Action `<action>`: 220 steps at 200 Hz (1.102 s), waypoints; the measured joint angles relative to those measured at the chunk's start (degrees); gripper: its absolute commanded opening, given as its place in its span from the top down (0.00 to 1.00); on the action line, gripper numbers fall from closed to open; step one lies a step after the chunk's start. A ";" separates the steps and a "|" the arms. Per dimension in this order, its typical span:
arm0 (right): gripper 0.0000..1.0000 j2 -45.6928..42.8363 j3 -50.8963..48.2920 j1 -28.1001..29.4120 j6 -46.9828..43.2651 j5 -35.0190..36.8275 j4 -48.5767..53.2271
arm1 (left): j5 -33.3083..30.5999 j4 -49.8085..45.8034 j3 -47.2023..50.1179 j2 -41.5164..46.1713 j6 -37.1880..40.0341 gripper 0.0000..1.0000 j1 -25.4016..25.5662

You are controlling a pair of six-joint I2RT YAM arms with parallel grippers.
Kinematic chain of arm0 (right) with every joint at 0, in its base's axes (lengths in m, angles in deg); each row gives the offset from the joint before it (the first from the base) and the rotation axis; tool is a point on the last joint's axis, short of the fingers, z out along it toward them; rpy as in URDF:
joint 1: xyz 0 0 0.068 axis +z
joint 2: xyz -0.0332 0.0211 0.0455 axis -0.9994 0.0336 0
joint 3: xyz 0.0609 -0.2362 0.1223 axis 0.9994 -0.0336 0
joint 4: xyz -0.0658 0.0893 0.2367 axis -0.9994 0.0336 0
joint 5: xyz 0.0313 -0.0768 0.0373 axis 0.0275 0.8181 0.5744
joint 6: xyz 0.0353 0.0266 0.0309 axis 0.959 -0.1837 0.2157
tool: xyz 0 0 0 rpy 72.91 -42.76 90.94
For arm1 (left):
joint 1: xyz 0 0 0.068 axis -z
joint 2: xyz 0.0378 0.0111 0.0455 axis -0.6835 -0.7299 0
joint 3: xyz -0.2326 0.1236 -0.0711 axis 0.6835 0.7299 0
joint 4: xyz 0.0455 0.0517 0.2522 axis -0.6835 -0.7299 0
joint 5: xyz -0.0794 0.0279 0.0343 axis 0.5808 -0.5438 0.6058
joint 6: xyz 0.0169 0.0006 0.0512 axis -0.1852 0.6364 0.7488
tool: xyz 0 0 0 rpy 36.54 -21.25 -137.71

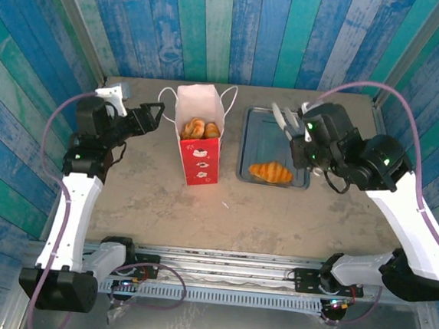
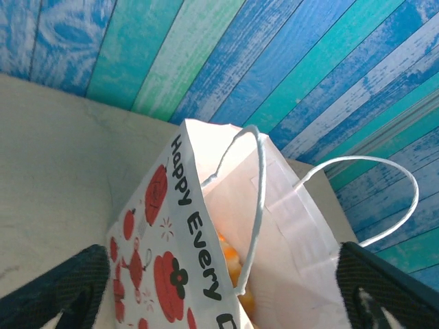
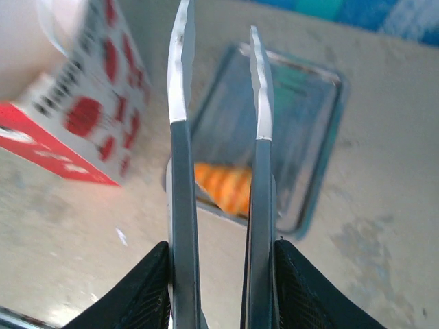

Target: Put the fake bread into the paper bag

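**Left claw (image 1: 153, 116) wide at the bag (image 1: 198, 159), right claw (image 1: 301, 133) gripping tongs (image 3: 180, 89) over the tray (image 1: 286, 147)**

The bag stands upright near the middle of the bench (image 1: 147, 204), just left of the tray. Its mouth is open, and several golden pieces of bread (image 1: 199, 128) lie inside, below the rim. In the left wrist view a bit of orange bread shows deep in the bag, behind the side printed with strawberries and black lettering. The two white cord handles (image 2: 257, 205) loop up over the mouth.

The left claw sits at the bag's left side, near the top, its jaws spread wide with nothing in them. In its own view one finger (image 2: 62, 291) is at the lower left and the other at the lower right, with the bag's top between them. Whether either touches the paper I cannot tell.

One croissant (image 1: 271, 171) lies on the tray near its front edge, apart from the bag.

The right claw is closed on the handle end of the tongs, with a finger (image 3: 137, 288) pressed against each arm. The tongs reach out over the back left part of the tray, and their tips stand apart with nothing between them. In the right wrist view the croissant shows blurred beyond the two arms, short of the tips, and the bag is at the upper left
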 measured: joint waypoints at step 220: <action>0.59 -5.73 -43.41 -30.69 -1.73 -28.44 -17.64 | -4.31 -4.13 0.76 3.58 3.37 0.06 0.00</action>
